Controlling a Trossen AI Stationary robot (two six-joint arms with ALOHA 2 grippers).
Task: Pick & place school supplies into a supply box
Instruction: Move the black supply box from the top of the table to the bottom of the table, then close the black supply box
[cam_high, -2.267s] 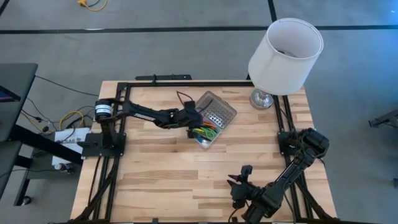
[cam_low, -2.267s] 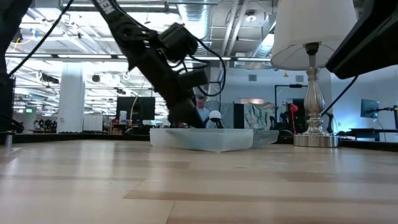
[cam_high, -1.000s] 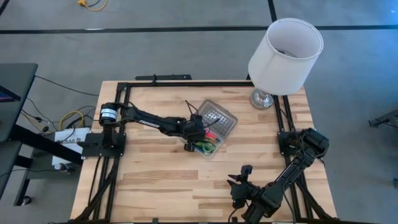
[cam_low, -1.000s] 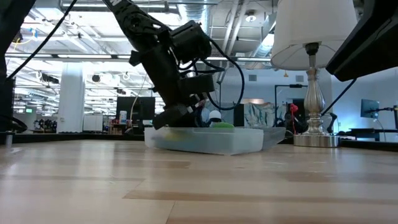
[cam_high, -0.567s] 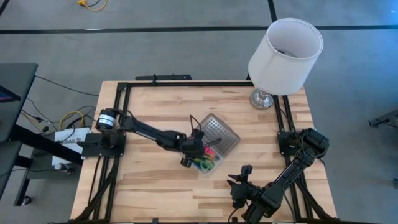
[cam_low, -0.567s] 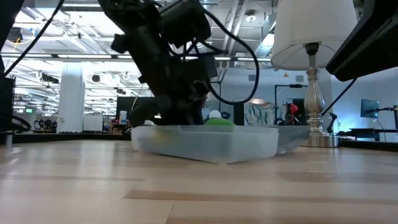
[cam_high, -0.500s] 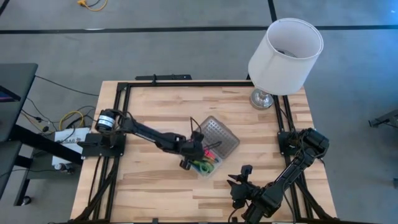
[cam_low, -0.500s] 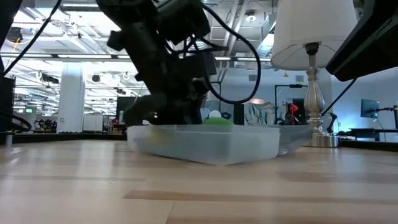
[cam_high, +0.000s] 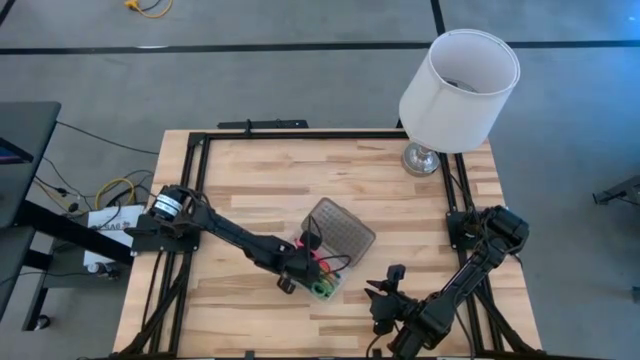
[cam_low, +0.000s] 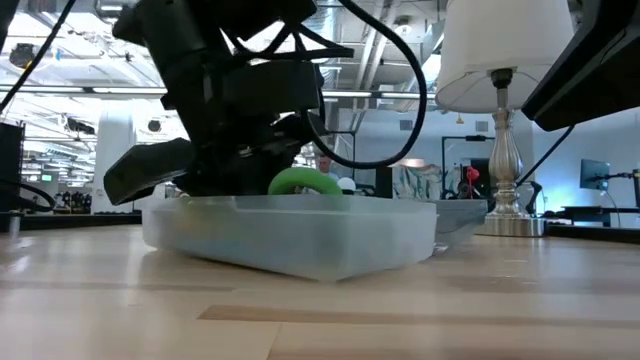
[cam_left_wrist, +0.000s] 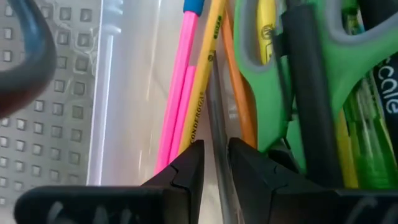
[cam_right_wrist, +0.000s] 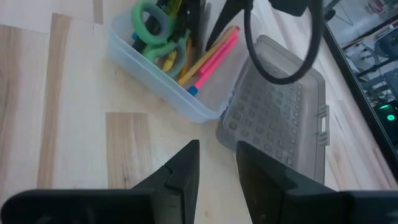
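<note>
Clear plastic forms the small rectangular supply box (cam_high: 325, 279), which sits near the middle of the pale wooden surface (cam_high: 250, 180), a little toward the robot's side, with its dotted grey hinged lid (cam_high: 342, 228) folded flat on the surface toward the white-shaded lamp (cam_high: 458, 88); inside lie the school supplies, among them pink pencils (cam_left_wrist: 177, 106), a yellow pencil (cam_left_wrist: 205, 81) and green-handled scissors (cam_right_wrist: 152, 31); the left gripper (cam_high: 297, 272) sits at the box, its jaws narrow with the clear wall running between the fingertips in its wrist view, apparently pinching that wall, though I cannot confirm the hold; the right gripper (cam_right_wrist: 214, 163) waits raised near the surface's near edge, its jaws slightly parted on nothing. In the low view the box looks flat on the surface, but a sharp tug might spill the pencils, or the thin wall might slip free; the open lid could also catch on the surface. In the high view the box's long axis runs diagonally, and the pencils lie along it.
</note>
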